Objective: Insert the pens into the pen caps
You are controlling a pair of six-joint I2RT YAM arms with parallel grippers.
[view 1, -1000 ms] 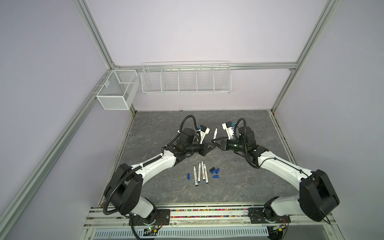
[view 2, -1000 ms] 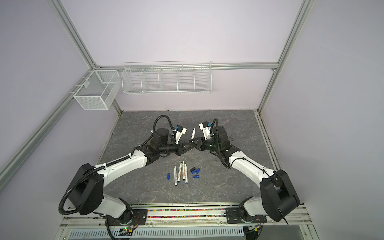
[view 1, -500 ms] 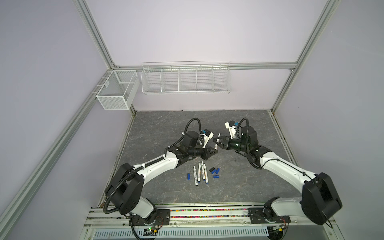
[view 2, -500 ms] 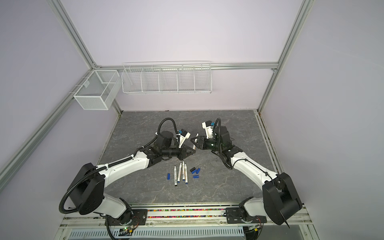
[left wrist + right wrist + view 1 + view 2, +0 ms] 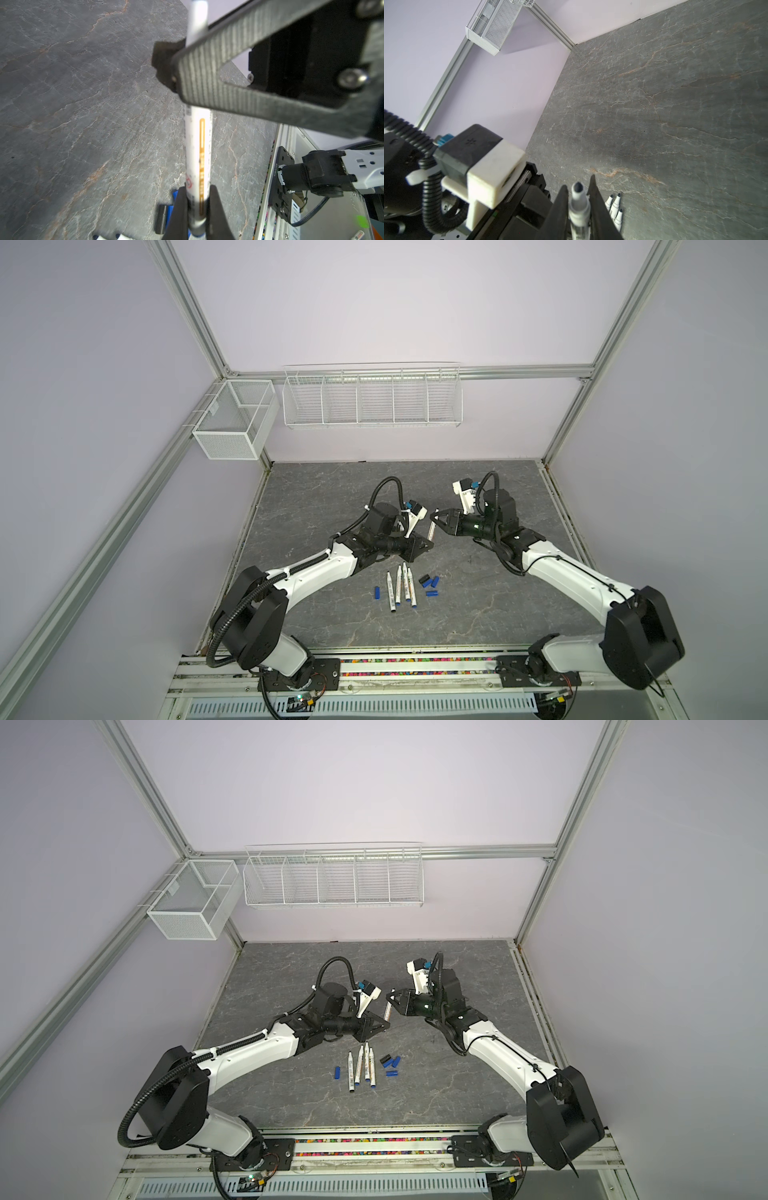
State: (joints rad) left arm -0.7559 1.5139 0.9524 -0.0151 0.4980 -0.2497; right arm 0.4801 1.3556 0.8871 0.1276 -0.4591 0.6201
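Above the tabletop (image 5: pixel 332 497), left gripper (image 5: pixel 197 209) and right gripper (image 5: pixel 578 195) both clamp one pen (image 5: pixel 198 145); best loosen one only, leaving its tip clear for capping.

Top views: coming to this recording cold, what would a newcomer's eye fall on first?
The left gripper and the right gripper meet above the middle of the table, both shut on one white pen held between them. Just nearer the camera, the other pens lie side by side on the table, with a black cap and loose blue caps next to them.
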